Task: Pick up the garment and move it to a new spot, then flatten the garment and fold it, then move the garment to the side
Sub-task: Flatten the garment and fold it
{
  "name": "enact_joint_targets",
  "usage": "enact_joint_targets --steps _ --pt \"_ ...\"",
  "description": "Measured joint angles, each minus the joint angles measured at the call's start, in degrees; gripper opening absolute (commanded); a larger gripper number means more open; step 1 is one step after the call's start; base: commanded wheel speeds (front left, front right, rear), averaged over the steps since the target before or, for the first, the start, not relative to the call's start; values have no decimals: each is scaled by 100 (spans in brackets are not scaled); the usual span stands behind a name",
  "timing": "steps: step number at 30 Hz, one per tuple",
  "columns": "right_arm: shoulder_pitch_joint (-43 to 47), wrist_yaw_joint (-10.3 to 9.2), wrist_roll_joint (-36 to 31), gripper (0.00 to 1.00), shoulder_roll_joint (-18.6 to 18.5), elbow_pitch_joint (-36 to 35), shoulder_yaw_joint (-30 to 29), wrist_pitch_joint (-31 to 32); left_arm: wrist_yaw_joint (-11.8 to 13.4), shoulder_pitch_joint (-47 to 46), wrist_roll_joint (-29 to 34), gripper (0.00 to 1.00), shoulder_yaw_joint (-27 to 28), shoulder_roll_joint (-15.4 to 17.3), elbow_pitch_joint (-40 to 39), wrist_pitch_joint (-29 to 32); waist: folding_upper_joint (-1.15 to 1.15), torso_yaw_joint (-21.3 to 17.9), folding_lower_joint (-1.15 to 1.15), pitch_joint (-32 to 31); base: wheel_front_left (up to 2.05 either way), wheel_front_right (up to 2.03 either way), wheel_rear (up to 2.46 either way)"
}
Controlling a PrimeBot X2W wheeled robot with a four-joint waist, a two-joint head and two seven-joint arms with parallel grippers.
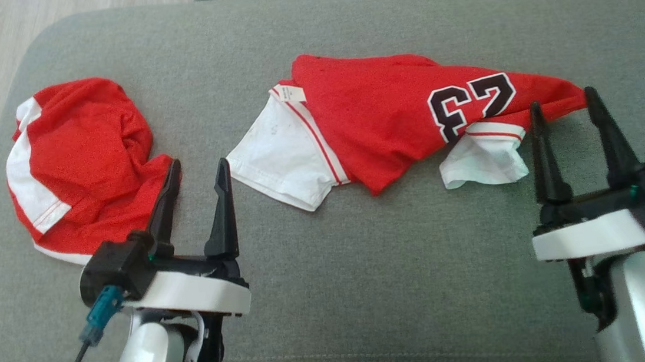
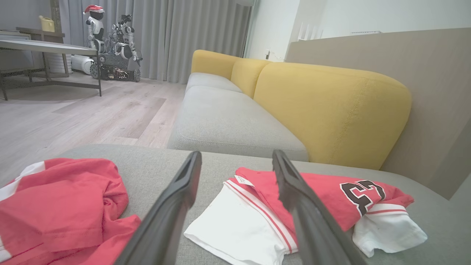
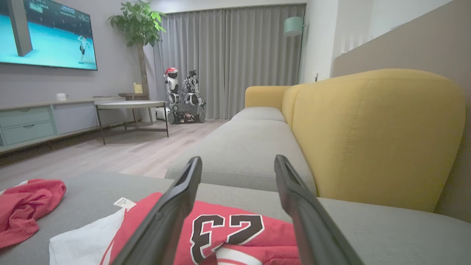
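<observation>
Tools, two. Left tool (image 1: 198,163): jaws wide apart, holding nothing, its outer finger over the hem of a crumpled red garment (image 1: 82,145). Right tool (image 1: 562,99): jaws wide apart, holding nothing, straddling the tapered red tip of the jersey (image 1: 386,110).

Jersey, red, numbered 23: lies mid-cushion on the grey seat cushion (image 1: 367,271), loosely doubled over, well apart from the crumpled garment.

Orientation: long axis runs across the head view. Tag (image 1: 293,93) and one white sleeve (image 1: 281,155) lie toward the robot's left, the narrow tip toward its right. The numeral reads inverted from the robot's side.

Hazards, judged:
- A pinch on the thin tip alone may drag the jersey into a rope rather than lift it.
- Doubled layers caught together would hinder flattening.
- The left tool, closing where it stands, could snag the wrong garment.
</observation>
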Motion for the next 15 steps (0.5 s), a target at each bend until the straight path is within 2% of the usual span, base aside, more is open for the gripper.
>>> enact_joint_targets --steps 3,8,15 --pt "-31 0 -74 100 -1 2 196 121 27 -4 -3 100 -5 -1 -12 0 0 56 0 85 0 0 0" --pt "-191 1 -245 100 -2 226 865 413 75 -16 -122 100 -89 -5 -33 0 0 205 0 253 0 0 0" --pt "-638 1 -453 100 -125 1056 1317 851 142 -174 -213 100 -274 -12 -47 0 0 549 0 490 0 0 0"
